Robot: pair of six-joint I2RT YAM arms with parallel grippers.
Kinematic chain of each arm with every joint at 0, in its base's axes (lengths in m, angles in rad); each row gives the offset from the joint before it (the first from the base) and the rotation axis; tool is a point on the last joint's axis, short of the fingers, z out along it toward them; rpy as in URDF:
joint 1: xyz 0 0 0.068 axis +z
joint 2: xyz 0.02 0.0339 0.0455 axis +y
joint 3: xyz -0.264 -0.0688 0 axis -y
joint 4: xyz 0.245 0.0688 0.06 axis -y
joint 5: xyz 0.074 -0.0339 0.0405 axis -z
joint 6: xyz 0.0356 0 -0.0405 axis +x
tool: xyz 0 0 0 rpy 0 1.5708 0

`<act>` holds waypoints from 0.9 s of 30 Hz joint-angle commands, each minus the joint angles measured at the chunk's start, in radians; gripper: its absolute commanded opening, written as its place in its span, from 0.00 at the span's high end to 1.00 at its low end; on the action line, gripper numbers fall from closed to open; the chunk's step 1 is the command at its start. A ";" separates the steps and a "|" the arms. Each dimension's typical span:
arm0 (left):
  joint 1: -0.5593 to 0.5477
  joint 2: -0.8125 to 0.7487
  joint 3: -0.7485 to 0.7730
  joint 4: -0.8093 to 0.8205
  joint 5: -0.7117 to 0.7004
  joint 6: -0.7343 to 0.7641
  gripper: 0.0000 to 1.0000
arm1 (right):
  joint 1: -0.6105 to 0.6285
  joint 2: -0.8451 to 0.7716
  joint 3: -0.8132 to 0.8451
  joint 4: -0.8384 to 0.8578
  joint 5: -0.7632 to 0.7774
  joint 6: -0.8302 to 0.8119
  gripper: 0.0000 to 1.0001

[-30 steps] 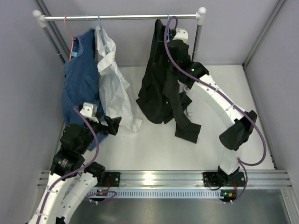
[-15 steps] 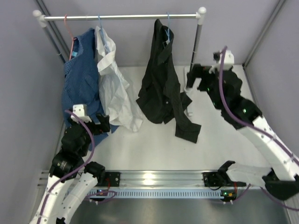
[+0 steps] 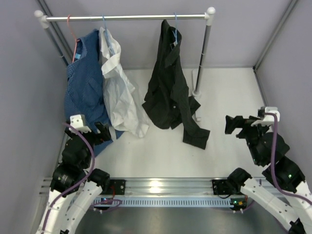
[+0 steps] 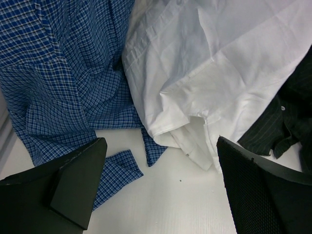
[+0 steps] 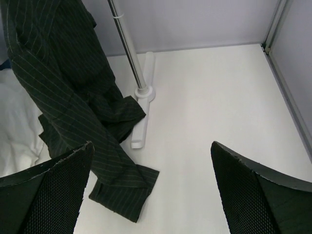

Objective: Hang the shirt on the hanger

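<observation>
The black pinstriped shirt (image 3: pixel 168 83) hangs from the rail on the thin light-blue hanger (image 3: pixel 175 22), of which only the hook and a bit of wire show at the collar. Its lower part and one sleeve cuff (image 3: pixel 197 137) lie on the table. In the right wrist view the shirt (image 5: pixel 63 83) is ahead on the left, its cuff between the fingers' line of sight. My right gripper (image 3: pixel 233 126) (image 5: pixel 151 195) is open and empty, well right of the shirt. My left gripper (image 3: pixel 103 130) (image 4: pixel 161 195) is open and empty above the table by the blue garment's hem.
A blue checked garment (image 3: pixel 85 87) (image 4: pixel 58 73) on an orange-red hanger (image 3: pixel 72 29) and a white shirt (image 3: pixel 117 87) (image 4: pixel 219 63) hang at the rail's left end. The rack's right post (image 3: pixel 202 53) (image 5: pixel 127 48) and its white foot (image 5: pixel 141 107) stand beside the black shirt. Grey walls enclose the table.
My right arm has drawn back from the shirt's collar at the rail to the near right, letting go. My left arm has pulled back a little toward the near left.
</observation>
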 commanded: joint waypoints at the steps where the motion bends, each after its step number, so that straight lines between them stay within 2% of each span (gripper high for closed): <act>1: 0.006 -0.036 -0.019 0.016 0.077 0.006 0.02 | 0.002 -0.046 0.004 -0.076 -0.014 -0.005 0.01; 5: 0.004 -0.047 -0.022 0.014 0.074 0.004 0.02 | 0.002 -0.040 0.007 -0.155 0.047 0.010 0.01; 27: -0.006 -0.064 -0.025 0.016 0.093 0.006 0.02 | 0.002 -0.027 -0.002 -0.166 0.095 0.026 0.00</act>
